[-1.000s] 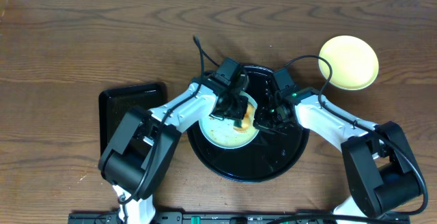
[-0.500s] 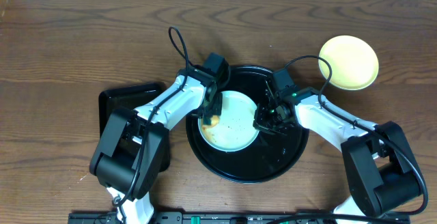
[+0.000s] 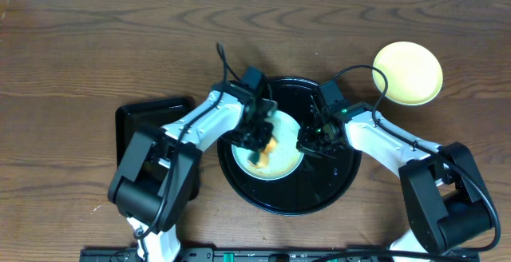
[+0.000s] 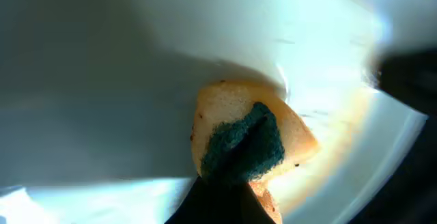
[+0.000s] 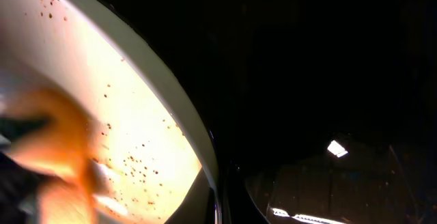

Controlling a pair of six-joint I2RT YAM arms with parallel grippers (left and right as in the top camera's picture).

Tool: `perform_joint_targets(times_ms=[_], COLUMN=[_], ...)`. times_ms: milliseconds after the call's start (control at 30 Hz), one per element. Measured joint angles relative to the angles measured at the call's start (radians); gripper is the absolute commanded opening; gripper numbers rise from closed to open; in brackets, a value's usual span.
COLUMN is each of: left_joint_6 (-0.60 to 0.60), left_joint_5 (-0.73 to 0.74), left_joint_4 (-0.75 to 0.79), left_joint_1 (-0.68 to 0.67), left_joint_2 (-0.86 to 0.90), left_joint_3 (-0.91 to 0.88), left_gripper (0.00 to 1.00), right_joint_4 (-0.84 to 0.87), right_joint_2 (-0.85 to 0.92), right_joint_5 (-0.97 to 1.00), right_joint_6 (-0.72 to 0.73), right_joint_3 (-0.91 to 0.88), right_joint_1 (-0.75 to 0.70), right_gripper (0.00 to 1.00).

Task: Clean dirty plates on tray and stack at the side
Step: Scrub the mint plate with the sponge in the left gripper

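- Overhead: the left gripper (image 3: pixel 260 136) is clamped on a sponge (image 3: pixel 269 147) and presses it to the middle of the mint plate (image 3: pixel 286 161). Half a second ago it sat at the plate's upper-left rim. The plate lies in the tray (image 3: pixel 319 192), unmoved. The right gripper (image 3: pixel 306 143) stays at the plate's right rim; its jaws are shut. The yellow plate (image 3: pixel 408 73) rests on the table (image 3: pixel 80 46), well apart to the right, as before.
- Left wrist: the sponge, yellow with a green pad, sits flat on the plate, beside a brown smear (image 4: pixel 345 132).
- Right wrist: brown specks (image 5: pixel 136 169) dot the plate near its rim, with the tray beyond. The jaws are at the rim.
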Motion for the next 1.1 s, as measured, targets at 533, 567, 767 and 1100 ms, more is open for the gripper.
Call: perform_joint_targets(times_ms=[533, 567, 767, 1100], left_joint_6=[-0.147, -0.170, -0.291, -0.463], left_joint_5=[0.139, 0.119, 0.034, -0.039], left_joint_4=[0.078, 0.077, 0.080, 0.134], left_joint_1=[-0.015, -0.015, -0.015, -0.015], left_joint_2=[-0.034, -0.053, -0.188, -0.175], left_joint_3=[-0.019, -0.019, -0.019, -0.019], left_gripper=[0.07, 0.07, 0.07, 0.07], right_joint_4=[-0.001, -0.001, 0.000, 0.003], right_joint_2=[0.000, 0.000, 0.000, 0.000], right_joint_5=[-0.003, -0.003, -0.004, -0.005], right_joint_6=[0.000, 0.000, 0.000, 0.000], right_joint_3=[-0.001, -0.001, -0.001, -0.003], right_joint_1=[0.000, 0.000, 0.000, 0.000], right_gripper=[0.01, 0.01, 0.01, 0.01])
